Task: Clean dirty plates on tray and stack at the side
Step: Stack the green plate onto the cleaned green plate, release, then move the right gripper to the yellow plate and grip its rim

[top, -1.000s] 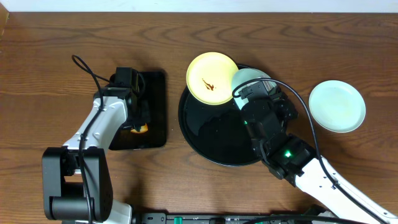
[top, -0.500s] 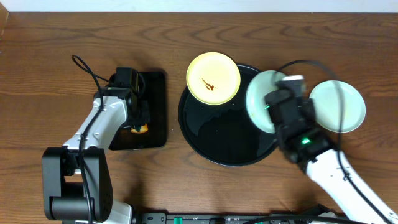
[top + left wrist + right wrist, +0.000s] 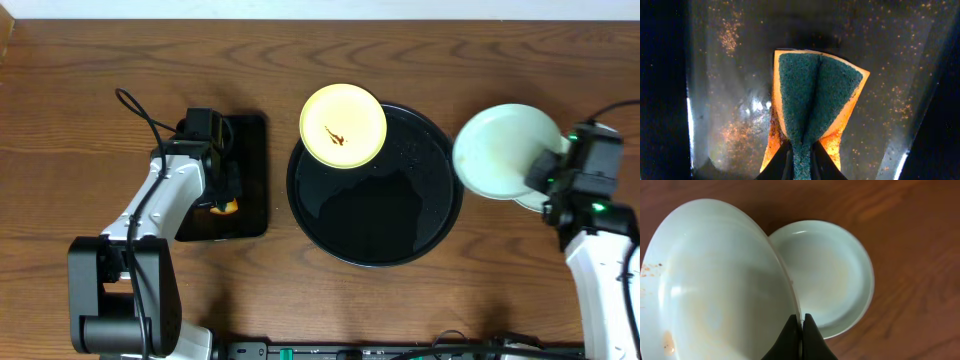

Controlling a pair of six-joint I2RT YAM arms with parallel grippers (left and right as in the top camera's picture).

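Note:
My right gripper [image 3: 548,172] is shut on the rim of a mint green plate [image 3: 500,150], held tilted above the table right of the round black tray [image 3: 375,245]. In the right wrist view the held plate [image 3: 715,280] shows faint brown specks, and the jaws [image 3: 801,322] pinch its edge over a second mint plate [image 3: 830,275] lying on the wood. A pale yellow plate [image 3: 343,125] with a brown smear rests on the tray's upper left rim. My left gripper [image 3: 801,157] is shut on an orange and green sponge [image 3: 815,95].
A small black rectangular tray [image 3: 245,180] holds the sponge [image 3: 226,207] at the left; its wet speckled floor [image 3: 730,110] fills the left wrist view. The lower mint plate [image 3: 535,200] peeks out under the held one. The wooden table [image 3: 100,80] surrounds everything.
My right arm has carried the mint green plate from the black tray's right part rightward, off the tray, to above the other mint plate. The left arm has not moved.

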